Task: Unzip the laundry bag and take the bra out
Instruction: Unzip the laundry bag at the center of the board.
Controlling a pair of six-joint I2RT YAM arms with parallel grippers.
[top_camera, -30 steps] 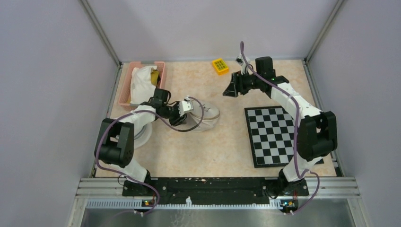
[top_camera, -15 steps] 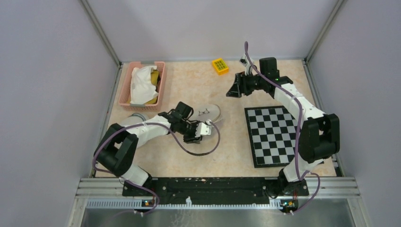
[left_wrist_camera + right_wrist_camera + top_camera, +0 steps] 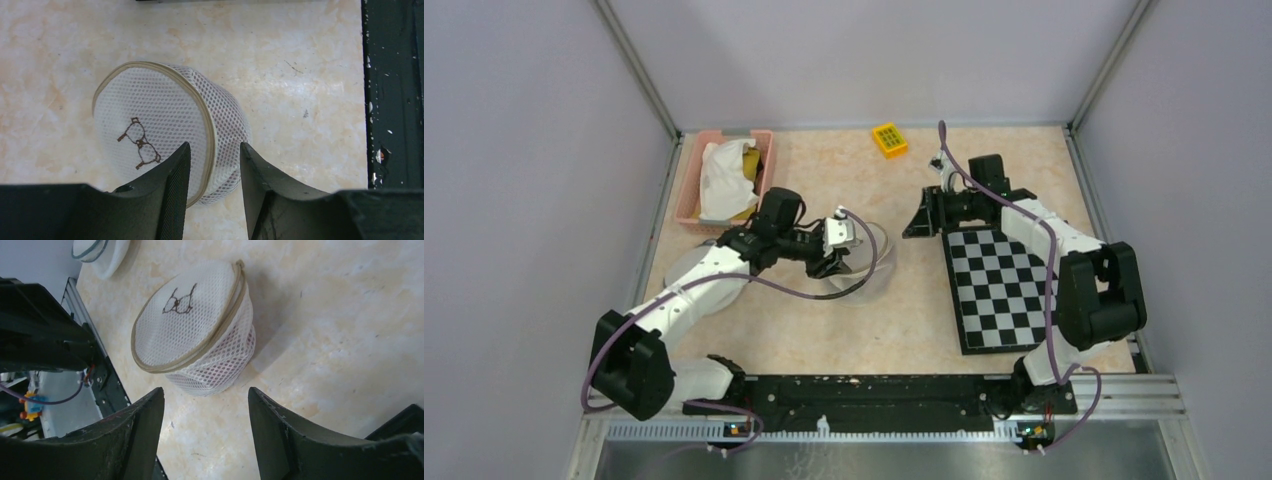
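Note:
The laundry bag (image 3: 155, 120) is a round white mesh pouch with a beige zip band and a brown bra drawing on its lid. It lies on the table, zipped shut (image 3: 190, 330). The bra is hidden inside it. My left gripper (image 3: 212, 152) hovers over the bag's near rim, open, with the zip band showing between its fingers (image 3: 172, 190). In the top view the left gripper (image 3: 836, 258) covers part of the bag (image 3: 874, 265). My right gripper (image 3: 205, 395) is open and empty, a short way to the bag's right (image 3: 917, 218).
A pink basket (image 3: 764, 150) with white cloth stands at the back left. A yellow block (image 3: 889, 139) lies at the back. A checkerboard mat (image 3: 999, 285) lies on the right. A second white round bag (image 3: 709, 285) sits under my left arm.
My left gripper swung from the bag's left, round its near side, and now sits over the bag. My right gripper came down and nearer, toward the mat's back corner.

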